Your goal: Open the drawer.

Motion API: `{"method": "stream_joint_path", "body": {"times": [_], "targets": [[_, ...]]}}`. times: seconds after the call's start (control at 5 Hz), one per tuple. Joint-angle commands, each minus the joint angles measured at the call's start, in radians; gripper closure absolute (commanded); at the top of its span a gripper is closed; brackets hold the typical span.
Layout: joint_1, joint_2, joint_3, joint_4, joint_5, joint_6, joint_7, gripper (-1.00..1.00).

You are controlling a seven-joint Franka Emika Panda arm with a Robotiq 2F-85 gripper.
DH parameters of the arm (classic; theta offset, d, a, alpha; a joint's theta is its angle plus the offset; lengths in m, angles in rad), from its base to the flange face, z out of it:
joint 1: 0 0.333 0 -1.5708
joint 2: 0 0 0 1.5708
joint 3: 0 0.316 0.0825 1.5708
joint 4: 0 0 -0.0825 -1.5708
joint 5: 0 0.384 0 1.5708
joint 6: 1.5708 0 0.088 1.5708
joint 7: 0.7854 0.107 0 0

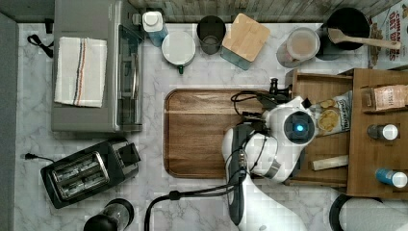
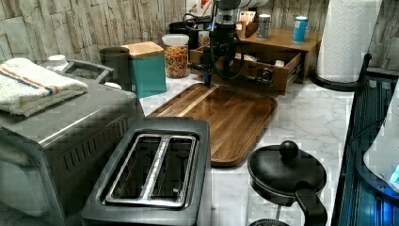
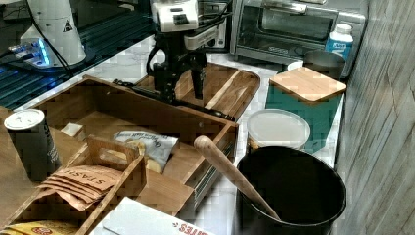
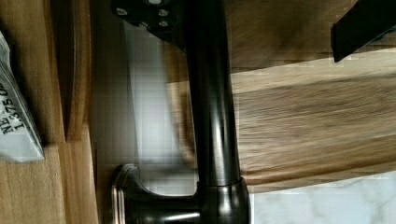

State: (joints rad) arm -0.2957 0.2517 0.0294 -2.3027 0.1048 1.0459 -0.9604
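drawer (image 3: 147, 110): we see medium-brown wood
handle (image 4: 212, 107): we see glossy black
tabletop (image 1: 154, 192): white, grey-veined marble
towel (image 1: 80, 71): white, striped

— Where does the drawer (image 1: 321, 130) sit?

— Pulled out of the cabinet (image 1: 377, 132) at the bench's (image 1: 154, 202) right edge in the top view, its front meeting the cutting board (image 1: 202, 132) at mid-bench. A snack bag (image 1: 332, 113) lies in it.

— And the gripper (image 3: 185, 84)?

— Over the handle (image 3: 171, 100) on the drawer front, just above the board's edge.

— The left side in the top view?

— The toaster oven (image 1: 96, 67) along the far left edge, a towel (image 1: 80, 71) on it; the toaster (image 1: 89, 172) near the front left corner.
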Motion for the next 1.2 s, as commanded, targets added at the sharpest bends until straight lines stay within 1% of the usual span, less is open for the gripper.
{"method": "stream_joint_path", "body": {"times": [0.2,0.4,0.6,0.8,1.0,1.2], "targets": [[0.237,-0.074,0.135,-0.023,-0.052,-0.032,0.254,-1.0],[0.267,-0.1,0.135,-0.056,-0.15,0.046,0.338,-1.0],[0.241,-0.099,0.16,-0.056,-0.158,0.045,0.344,-1.0],[0.238,-0.099,0.163,-0.056,-0.159,0.045,0.345,-1.0],[0.235,-0.099,0.166,-0.056,-0.16,0.045,0.345,-1.0],[0.254,-0.1,0.147,-0.056,-0.154,0.045,0.341,-1.0]]}}
